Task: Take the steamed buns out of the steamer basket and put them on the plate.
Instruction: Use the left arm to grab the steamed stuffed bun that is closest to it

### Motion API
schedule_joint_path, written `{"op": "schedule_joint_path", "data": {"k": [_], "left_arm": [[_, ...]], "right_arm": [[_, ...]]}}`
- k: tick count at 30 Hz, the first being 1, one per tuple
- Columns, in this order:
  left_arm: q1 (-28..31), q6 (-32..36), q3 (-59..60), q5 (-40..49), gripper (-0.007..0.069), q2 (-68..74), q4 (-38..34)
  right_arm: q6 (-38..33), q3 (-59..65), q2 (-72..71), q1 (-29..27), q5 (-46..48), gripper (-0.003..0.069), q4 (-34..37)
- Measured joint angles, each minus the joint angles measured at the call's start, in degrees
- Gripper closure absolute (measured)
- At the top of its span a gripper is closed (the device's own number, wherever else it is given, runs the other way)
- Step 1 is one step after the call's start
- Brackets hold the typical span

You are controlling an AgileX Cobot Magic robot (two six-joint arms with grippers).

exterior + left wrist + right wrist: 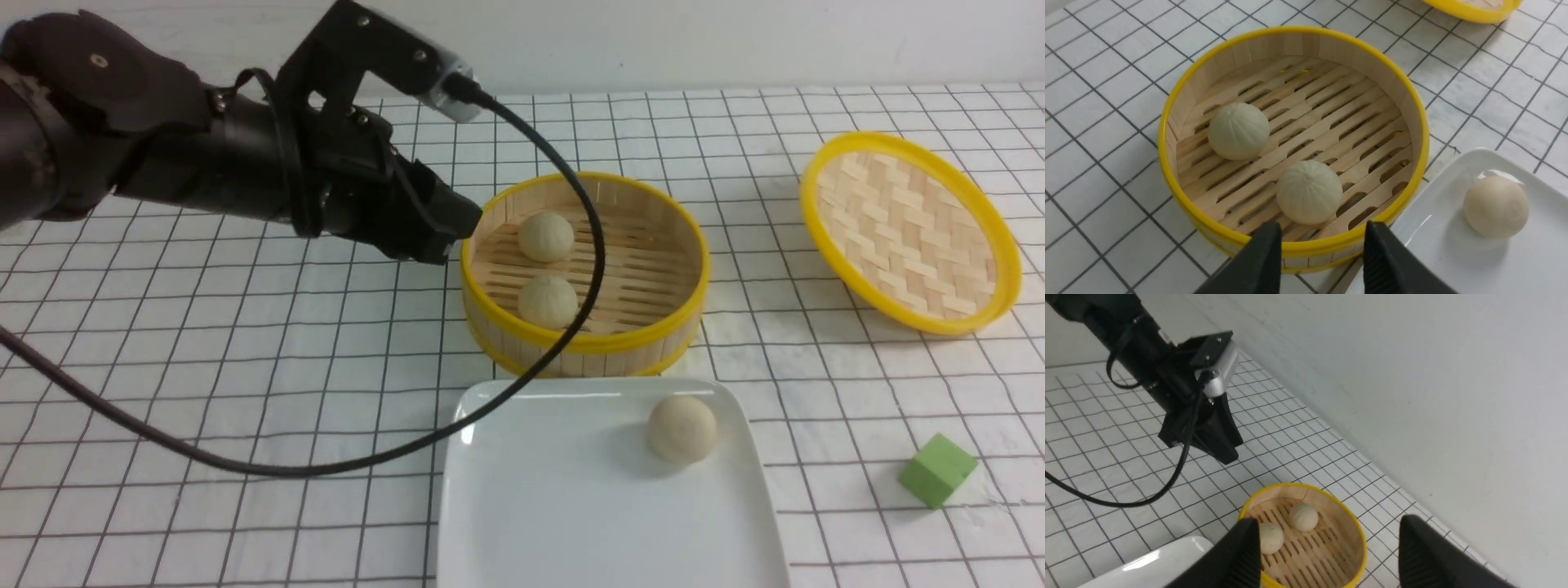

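Note:
The steamer basket (637,355) stands mid-table with two steamed buns inside, one at the back (545,237) and one at the front (548,300). A third bun (682,429) lies on the white plate (555,506) in front of the basket. My left gripper (464,227) hovers at the basket's left rim. In the left wrist view it (1323,224) is open and empty, just outside the rim (1163,134), nearest the front bun (1309,192). My right gripper (1329,524) is open and empty, high up, off to the right of the basket (1359,539).
The shallow woven yellow-rimmed lid (910,233) leans at the right. A green cube (937,469) lies at the front right. The left arm's black cable (245,465) loops over the basket and the plate's far-left corner.

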Motion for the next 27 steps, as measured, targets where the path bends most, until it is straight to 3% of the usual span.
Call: {"op": "schedule_joint_path", "data": {"k": [7, 20, 27], "left_arm": [[-0.05, 0.00, 0.00, -4.53, 0.0319, 2.68, -2.83], [-0.07, 0.18, 0.00, -5.35, 0.0319, 2.77, -3.42], [-0.07, 2.23, 0.00, -6.37, 0.0319, 2.77, -6.72]], "right_arm": [[6.34, -0.21, -7.67, 0.00, 5.13, 0.0206, -4.81], [10.05, -0.33, -19.02, 0.00, 16.72, 0.0206, -8.07], [16.51, 6.46, -25.66, 0.00, 18.44, 0.0206, -15.46]]}}
